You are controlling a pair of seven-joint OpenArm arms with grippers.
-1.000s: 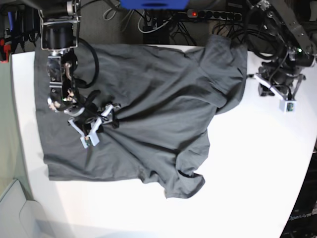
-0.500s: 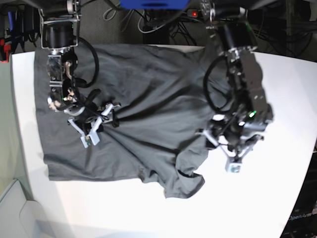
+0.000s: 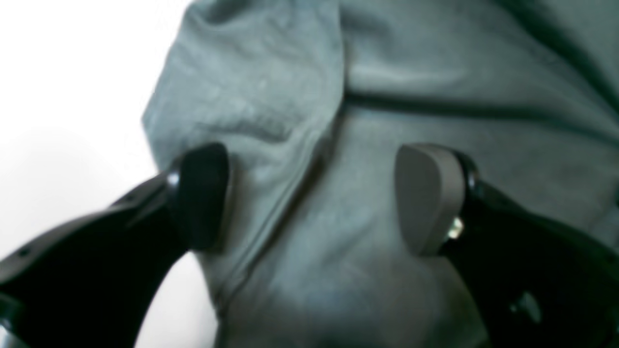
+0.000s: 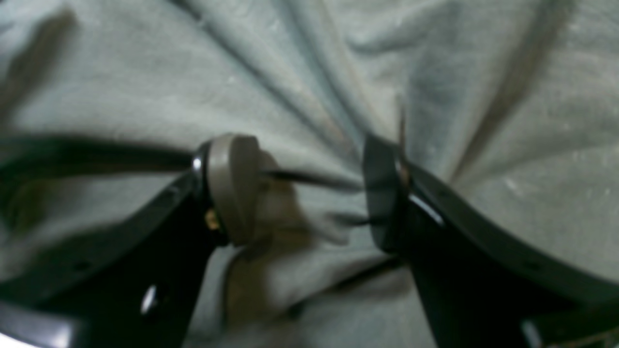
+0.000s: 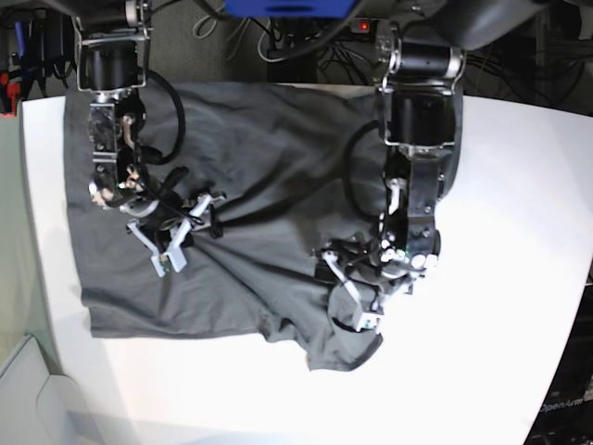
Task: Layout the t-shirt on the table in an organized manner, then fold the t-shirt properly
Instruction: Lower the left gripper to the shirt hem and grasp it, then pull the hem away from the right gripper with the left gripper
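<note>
Base view is showing both hands working the wrinkly charcoal-grey cotton t-shirt (image 5: 278,158) on the smooth white bench (image 5: 500,352): the left hand (image 5: 357,297) is spreading wide over the crumpled sleeve, the right hand (image 5: 181,232) is standing wide, straddling a ridge of gathered cloth. Pinching only the sleeve's top layer should be flattening it best.

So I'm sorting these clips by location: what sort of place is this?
Most likely a robotics lab or test bench, not a home. Two robot arms work a t-shirt on a bare white table, and behind the table lie tangled cables and a power strip.
</note>
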